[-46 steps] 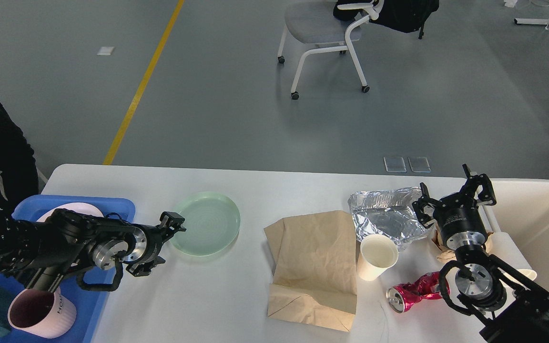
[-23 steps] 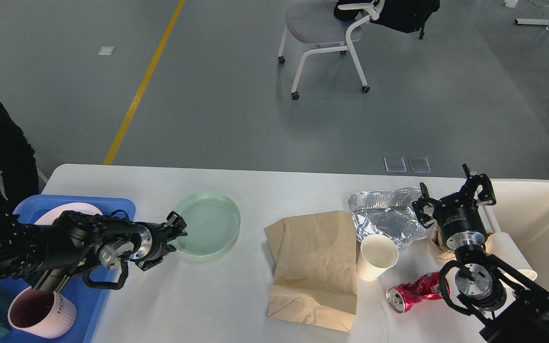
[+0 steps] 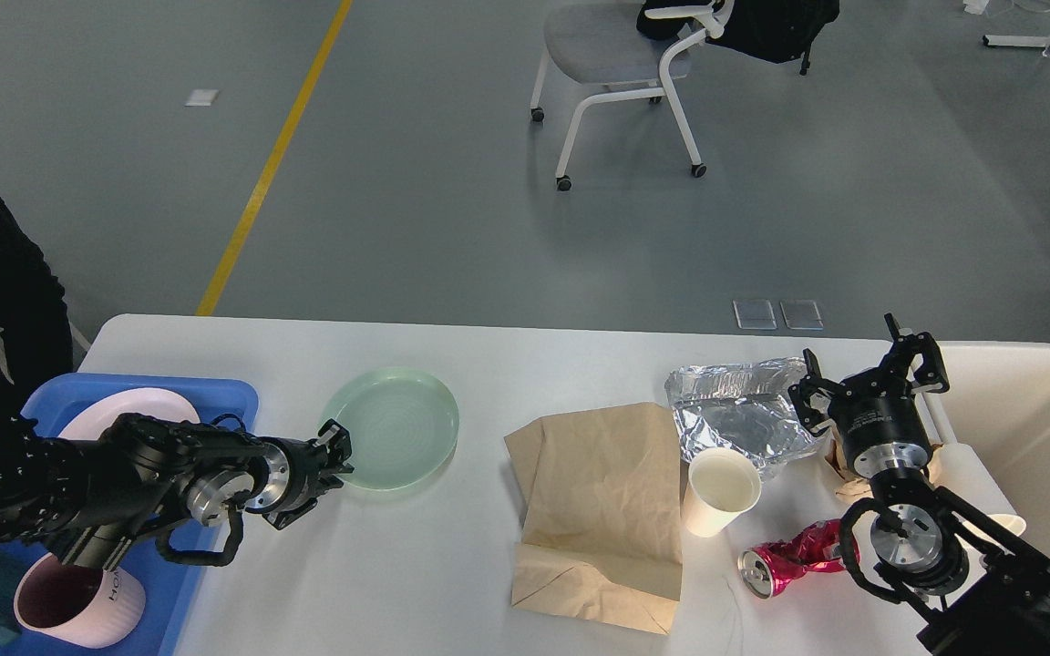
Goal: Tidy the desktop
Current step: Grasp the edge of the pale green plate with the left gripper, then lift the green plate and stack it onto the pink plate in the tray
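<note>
Our left gripper (image 3: 329, 465) is reaching over the desktop (image 3: 416, 565) at the near-left rim of the green plate (image 3: 390, 426); its fingers are closing on the rim. Our right gripper (image 3: 867, 378) is hovering spread wide, holding nothing, beside the crumpled foil (image 3: 739, 415). We are seeing the desktop spanning the whole near scene, carrying a paper bag (image 3: 602, 510), paper cup (image 3: 721, 492) and crushed can (image 3: 789, 558).

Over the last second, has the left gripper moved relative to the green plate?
Yes. The left gripper has dropped lower and drawn in against the near-left rim of the green plate, which itself has stayed put on the desktop.
</note>
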Available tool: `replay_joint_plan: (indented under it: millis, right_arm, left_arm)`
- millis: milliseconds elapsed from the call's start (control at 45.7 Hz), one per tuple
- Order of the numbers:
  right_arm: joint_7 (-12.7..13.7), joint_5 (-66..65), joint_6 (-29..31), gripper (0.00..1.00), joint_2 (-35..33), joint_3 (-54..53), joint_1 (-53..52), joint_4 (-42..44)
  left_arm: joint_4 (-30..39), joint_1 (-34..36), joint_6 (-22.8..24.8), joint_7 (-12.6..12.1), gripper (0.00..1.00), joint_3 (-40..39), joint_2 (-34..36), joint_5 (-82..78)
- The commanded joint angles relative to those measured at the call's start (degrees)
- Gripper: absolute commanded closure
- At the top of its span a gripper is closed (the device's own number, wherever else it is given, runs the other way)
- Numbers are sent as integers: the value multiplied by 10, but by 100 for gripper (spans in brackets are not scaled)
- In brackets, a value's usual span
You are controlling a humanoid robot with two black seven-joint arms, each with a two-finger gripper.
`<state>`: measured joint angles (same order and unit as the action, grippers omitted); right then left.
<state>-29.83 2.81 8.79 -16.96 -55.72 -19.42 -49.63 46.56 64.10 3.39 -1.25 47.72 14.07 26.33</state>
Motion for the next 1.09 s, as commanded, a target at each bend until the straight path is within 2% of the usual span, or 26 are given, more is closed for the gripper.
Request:
replay_joint_plan:
  millis: [0, 44, 394, 525, 657, 744, 898, 985, 1073]
  right_arm:
    - [-1, 0, 0, 0, 0, 0, 0, 0]
    - [-1, 0, 0, 0, 0, 0, 0, 1]
    - [0, 0, 0, 0, 0, 0, 0, 0]
    - [0, 0, 0, 0, 0, 0, 0, 1]
    - [0, 0, 0, 0, 0, 0, 0, 0]
    - [0, 0, 0, 0, 0, 0, 0, 1]
    - [0, 0, 0, 0, 0, 0, 0, 1]
    - [0, 0, 0, 0, 0, 0, 0, 1]
    - [0, 0, 0, 0, 0, 0, 0, 1]
  left_arm:
    - [1, -4, 1, -1, 97, 0, 0, -1]
    - [1, -5, 6, -1, 100, 0, 1, -1]
    - [5, 1, 12, -1, 100, 4, 3, -1]
    - [8, 7, 29, -2, 100, 5, 8, -1]
    - [34, 39, 49, -16, 100, 11, 24, -1]
    - [91, 103, 57, -44, 100, 44, 54, -1]
    - [160, 218, 57, -76, 100, 124, 76, -1]
    - [213, 303, 59, -82, 100, 176, 83, -1]
    - [274, 391, 71, -75, 100, 214, 88, -1]
